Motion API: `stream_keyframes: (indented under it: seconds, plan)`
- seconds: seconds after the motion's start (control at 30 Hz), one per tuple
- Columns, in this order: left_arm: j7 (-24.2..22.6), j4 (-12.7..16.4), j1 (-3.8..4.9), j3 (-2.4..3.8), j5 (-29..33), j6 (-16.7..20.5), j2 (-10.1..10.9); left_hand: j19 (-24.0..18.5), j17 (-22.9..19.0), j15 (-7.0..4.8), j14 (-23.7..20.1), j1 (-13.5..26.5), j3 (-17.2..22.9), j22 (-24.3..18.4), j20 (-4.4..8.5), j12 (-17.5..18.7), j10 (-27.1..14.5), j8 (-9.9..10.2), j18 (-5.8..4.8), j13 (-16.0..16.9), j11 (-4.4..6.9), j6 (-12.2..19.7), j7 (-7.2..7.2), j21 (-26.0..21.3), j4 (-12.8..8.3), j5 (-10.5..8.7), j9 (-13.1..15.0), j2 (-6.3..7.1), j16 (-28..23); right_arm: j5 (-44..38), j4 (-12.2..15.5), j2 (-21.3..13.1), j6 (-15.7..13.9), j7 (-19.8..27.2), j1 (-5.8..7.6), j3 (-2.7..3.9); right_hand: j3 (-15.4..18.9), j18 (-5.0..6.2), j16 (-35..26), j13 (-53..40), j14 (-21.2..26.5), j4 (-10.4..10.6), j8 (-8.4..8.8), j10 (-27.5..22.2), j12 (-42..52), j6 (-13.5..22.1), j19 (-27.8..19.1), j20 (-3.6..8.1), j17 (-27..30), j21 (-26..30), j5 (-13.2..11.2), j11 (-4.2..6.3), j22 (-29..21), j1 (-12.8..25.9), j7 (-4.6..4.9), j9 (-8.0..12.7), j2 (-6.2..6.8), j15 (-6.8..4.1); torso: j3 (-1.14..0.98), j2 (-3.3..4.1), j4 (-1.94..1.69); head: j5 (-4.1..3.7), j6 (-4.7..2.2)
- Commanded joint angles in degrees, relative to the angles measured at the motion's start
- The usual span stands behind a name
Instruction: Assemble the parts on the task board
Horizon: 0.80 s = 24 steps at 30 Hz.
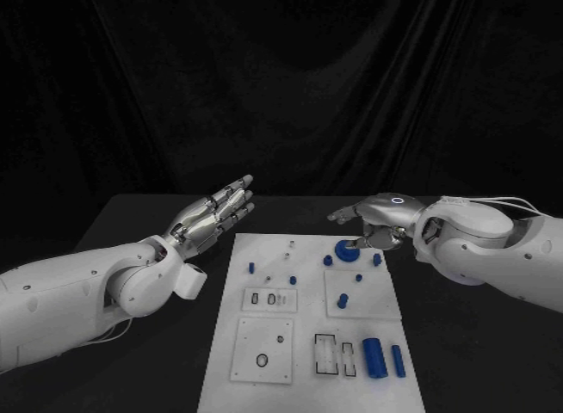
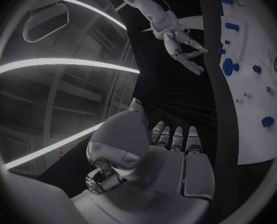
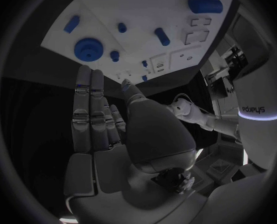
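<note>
The white task board (image 1: 309,340) lies in the middle of the black table. A blue round disc (image 1: 348,250) stands near its far right corner, with small blue pegs (image 1: 357,277) around it. A thick blue cylinder (image 1: 374,357) and a slim one (image 1: 397,360) lie at the near right. My right hand (image 1: 374,225) hovers just beyond the disc, holding nothing. In the right wrist view its fingers (image 3: 88,109) are straight, with the disc (image 3: 88,49) ahead of them. My left hand (image 1: 213,215) is raised left of the board's far corner, fingers stretched out and empty.
Rectangular and round slots (image 1: 269,299) are cut into the board's near and middle plates. Bare black table (image 1: 480,344) lies to both sides of the board, and a dark curtain hangs behind.
</note>
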State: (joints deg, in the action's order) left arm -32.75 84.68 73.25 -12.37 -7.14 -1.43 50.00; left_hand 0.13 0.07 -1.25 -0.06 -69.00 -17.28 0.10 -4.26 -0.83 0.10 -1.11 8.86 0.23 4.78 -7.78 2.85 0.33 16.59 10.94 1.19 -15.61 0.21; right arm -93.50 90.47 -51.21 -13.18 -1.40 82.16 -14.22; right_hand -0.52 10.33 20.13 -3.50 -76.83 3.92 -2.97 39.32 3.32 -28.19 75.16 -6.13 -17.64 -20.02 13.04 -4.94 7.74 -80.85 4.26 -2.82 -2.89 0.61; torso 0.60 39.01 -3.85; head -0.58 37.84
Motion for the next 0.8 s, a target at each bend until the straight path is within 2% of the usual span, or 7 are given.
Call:
stream_keyframes:
  seconds: [0.03,0.23,0.3,0.43,0.6,0.73,0.8]
  plan:
    - [-0.3,0.1,0.19,0.06,-0.3,0.0,-0.1,-0.1,-0.1,0.64,0.1,-0.7,0.3,-0.1,-0.64,-0.1,0.0,-0.2,0.58,0.0,-0.25,-0.1,-0.11,-0.3,0.1,0.57,0.0,0.03,-0.2,-12.0,-0.5,0.6,-0.5,-3.6,0.5,0.02,-0.5,0.12,5.4,0.1,-3.0,-0.5,0.26,0.4,0.0,0.3,3.4,1.18,-3.9,-2.9,-0.6,0.42,2.1,0.8,-0.17,0.1,0.53,-0.99,0.02,0.62,-0.99,-0.68,0.07]
    - [-0.8,-0.3,0.22,0.06,-0.3,-0.9,-0.2,-0.1,-0.1,1.36,0.1,-0.3,0.2,-0.1,-1.97,-0.3,0.0,-0.3,0.88,0.1,-0.19,-0.9,-0.26,-0.3,0.2,-1.11,0.1,-0.14,-0.2,-13.3,-1.2,1.4,-2.3,-3.5,0.84,0.02,-1.5,-0.05,17.3,-0.4,-6.6,-1.7,-0.21,6.7,0.5,-3.4,6.5,2.52,-10.9,-11.2,-1.0,1.64,8.6,1.3,-0.32,-0.2,1.03,-2.97,0.11,1.15,-1.93,-1.51,0.55]
    - [-0.9,-0.7,0.23,0.06,-0.3,-1.2,-0.3,-0.1,-0.1,1.34,0.1,-0.3,0.2,-0.1,-2.05,-0.3,0.0,-0.4,0.92,0.1,-0.17,-1.2,-0.3,-0.3,0.2,-1.27,0.2,-0.16,-0.2,-13.4,-1.4,1.7,-2.7,-3.4,0.86,0.02,-1.6,-2.33,33.2,-0.3,-9.6,-1.8,-0.29,9.9,0.4,-6.3,9.1,3.62,-26.4,-29.3,-1.8,2.24,28.7,1.7,-0.8,-0.3,1.54,-4.03,0.12,1.31,-2.1,-1.89,0.56]
    - [-1.0,-1.5,0.23,0.06,-0.3,-1.9,-0.7,-0.1,-0.1,1.4,0.1,-0.2,0.2,-0.1,-2.18,-0.3,0.0,-0.4,0.95,0.1,-0.18,-1.2,-0.37,-0.3,0.2,-1.27,0.2,-0.27,-0.2,-13.6,-2.1,2.5,-2.7,-3.1,0.75,0.02,-1.4,-3.3,41.2,-0.3,-9.2,-1.3,-0.38,12.2,0.4,-9.5,7.4,3.95,-33.4,-39.9,-3.5,2.68,40.4,2.6,-2.05,-0.5,2.42,-4.42,0.22,1.64,-2.08,-2.22,0.75]
    - [-0.9,-2.2,0.23,0.06,-0.3,-2.5,-1.1,-0.1,-0.1,1.51,0.1,-0.1,0.3,-0.1,-2.44,-0.2,0.0,-0.4,1.01,0.1,-0.24,-1.3,-0.48,-0.3,0.2,-1.15,0.2,-0.48,-0.2,-13.6,-2.8,3.2,-1.4,-2.7,0.15,0.02,-0.8,-3.4,43.3,-0.3,-8.7,0.5,-0.41,12.5,0.3,-10.3,6.0,3.89,-34.6,-43.0,-6.7,2.89,43.8,4.3,-2.81,-0.6,3.71,-4.58,0.25,1.69,-2.13,-2.11,1.36]
    - [-0.8,-2.3,0.23,0.06,-0.3,-2.9,-1.1,-0.1,-0.1,1.66,0.1,0.0,0.3,-0.1,-2.74,-0.2,0.0,-0.4,1.07,0.0,-0.36,-1.5,-0.68,-0.3,0.2,-1.07,0.2,-0.61,-0.2,-12.2,-3.4,3.5,-0.7,-1.9,-0.63,0.02,-1.6,-3.38,44.4,-0.3,-8.5,1.8,-1.49,12.8,0.4,-17.7,5.1,3.95,-35.2,-44.4,-7.6,3.0,45.5,4.0,-2.62,-1.3,4.81,-4.62,0.31,1.65,-2.17,-2.2,1.63]
    - [-0.8,-2.4,0.23,0.06,-0.3,-3.1,-1.2,-0.1,-0.1,1.74,0.1,0.0,0.3,-0.1,-2.88,-0.2,0.0,-0.4,1.1,0.0,-0.43,-1.6,-0.76,-0.3,0.2,-0.98,0.2,-0.66,-0.2,-11.4,-3.6,3.7,-0.6,-1.5,-1.07,0.02,-2.1,-3.4,44.9,-0.4,-8.5,2.0,-1.65,13.3,0.4,-18.8,4.7,3.96,-35.6,-45.0,-6.7,2.92,46.4,3.4,-1.74,-1.5,4.99,-4.58,0.34,1.65,-2.18,-2.15,1.78]
